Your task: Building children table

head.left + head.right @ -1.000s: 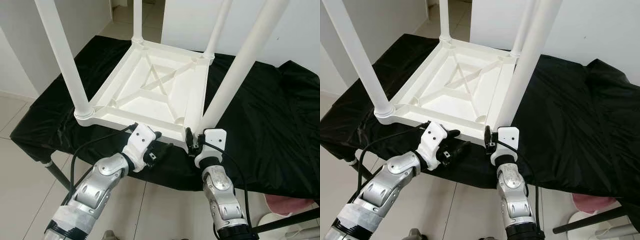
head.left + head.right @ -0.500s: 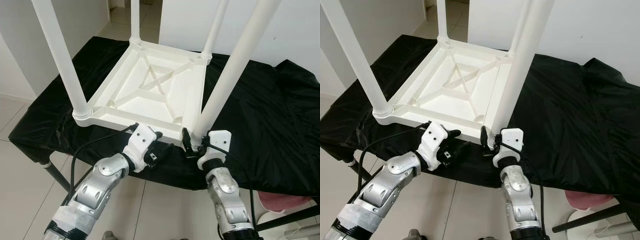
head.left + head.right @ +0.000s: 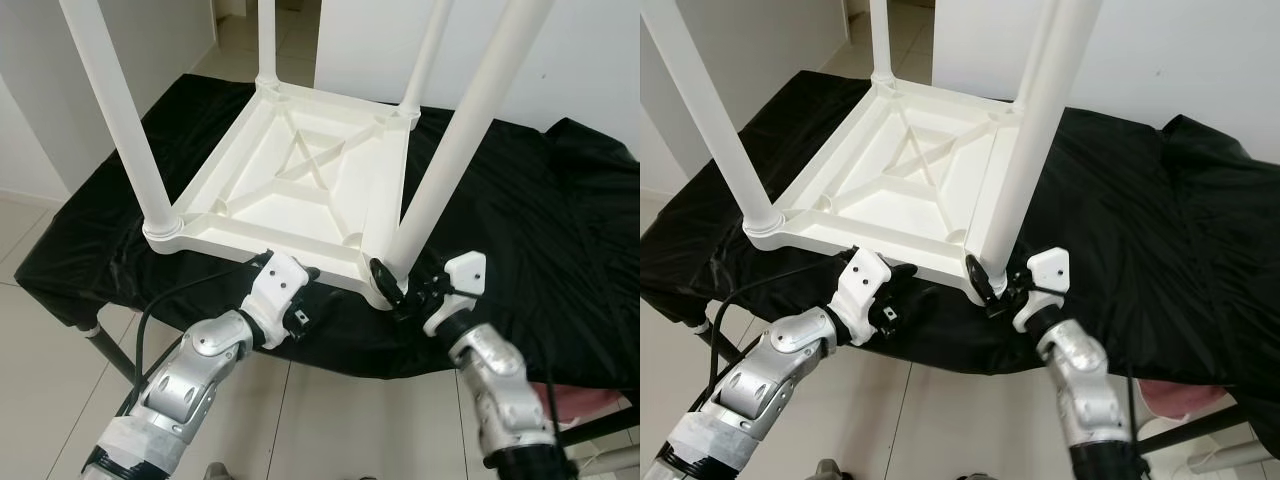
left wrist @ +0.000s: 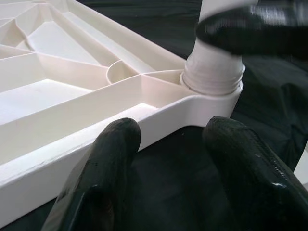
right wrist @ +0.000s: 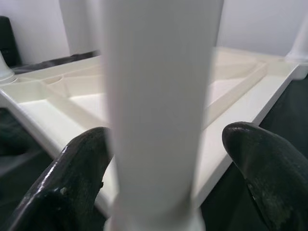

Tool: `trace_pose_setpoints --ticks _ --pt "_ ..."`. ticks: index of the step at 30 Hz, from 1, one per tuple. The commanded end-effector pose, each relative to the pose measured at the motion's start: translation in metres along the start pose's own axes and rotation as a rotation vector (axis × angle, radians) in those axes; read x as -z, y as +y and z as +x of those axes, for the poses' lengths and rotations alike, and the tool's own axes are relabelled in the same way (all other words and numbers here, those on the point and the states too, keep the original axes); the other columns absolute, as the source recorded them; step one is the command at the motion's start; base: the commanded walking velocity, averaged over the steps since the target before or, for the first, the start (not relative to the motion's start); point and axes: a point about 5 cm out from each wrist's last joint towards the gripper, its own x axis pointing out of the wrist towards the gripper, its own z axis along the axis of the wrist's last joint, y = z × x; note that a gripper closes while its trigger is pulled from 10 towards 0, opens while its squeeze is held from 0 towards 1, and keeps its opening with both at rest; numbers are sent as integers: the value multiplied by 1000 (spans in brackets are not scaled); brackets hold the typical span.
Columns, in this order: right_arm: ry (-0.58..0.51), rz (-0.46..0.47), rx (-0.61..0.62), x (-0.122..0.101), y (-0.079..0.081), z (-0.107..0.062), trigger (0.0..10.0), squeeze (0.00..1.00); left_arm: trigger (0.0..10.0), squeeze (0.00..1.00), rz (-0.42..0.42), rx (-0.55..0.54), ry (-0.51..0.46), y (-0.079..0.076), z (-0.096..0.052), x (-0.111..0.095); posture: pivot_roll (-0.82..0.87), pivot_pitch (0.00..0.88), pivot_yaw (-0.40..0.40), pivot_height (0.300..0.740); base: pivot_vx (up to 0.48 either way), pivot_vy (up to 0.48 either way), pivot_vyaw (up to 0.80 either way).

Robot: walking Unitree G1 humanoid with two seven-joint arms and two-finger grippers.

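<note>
A white plastic children's table (image 3: pixel 300 185) lies upside down on a black-covered worktable, its legs pointing up. My right gripper (image 3: pixel 392 290) is open at the base of the near right leg (image 3: pixel 450 150). In the right wrist view that leg (image 5: pixel 159 96) stands between the two black fingers (image 5: pixel 82 178), with a gap on one side. My left gripper (image 3: pixel 308 295) is open at the table's near rim. In the left wrist view its fingers (image 4: pixel 115 159) are both outside the rim (image 4: pixel 72 159) just short of the leg socket (image 4: pixel 211 72).
The black cloth (image 3: pixel 520 220) hangs over the worktable's front edge, with tiled floor (image 3: pixel 40 330) below. A metal support leg (image 3: pixel 110 345) slants under the near left corner. A pink object (image 3: pixel 575 400) lies on the floor at the right. The other three white legs rise around the work area.
My right forearm has swung out to the right and its wrist has turned, while the fingers stay at the near right leg's base. The left gripper has crept slightly closer to the rim.
</note>
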Motion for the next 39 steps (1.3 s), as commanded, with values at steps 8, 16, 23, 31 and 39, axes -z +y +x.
trace_pose_setpoints --ticks 8,16,23,31,39 --pt "91 -3 -135 19 -8 8 1020 0 10000 0 19 62 -2 -2 1 -3 15 69 -47 740 0 0 0" --pt "119 -34 -132 20 -30 5 0 0 10000 0 19 52 -6 -1 2 -4 15 84 -49 740 0 0 0" --pt "84 0 -68 15 -34 7 10000 0 10000 0 19 59 -5 -2 4 -4 9 94 -48 740 0 0 0" --pt "98 -18 201 15 -34 4 10000 0 10000 0 21 57 0 -2 3 -3 3 105 -46 740 0 0 0" --pt "37 46 448 11 -10 5 10000 0 10000 0 16 65 0 -3 5 -3 -8 109 -38 740 0 0 0"
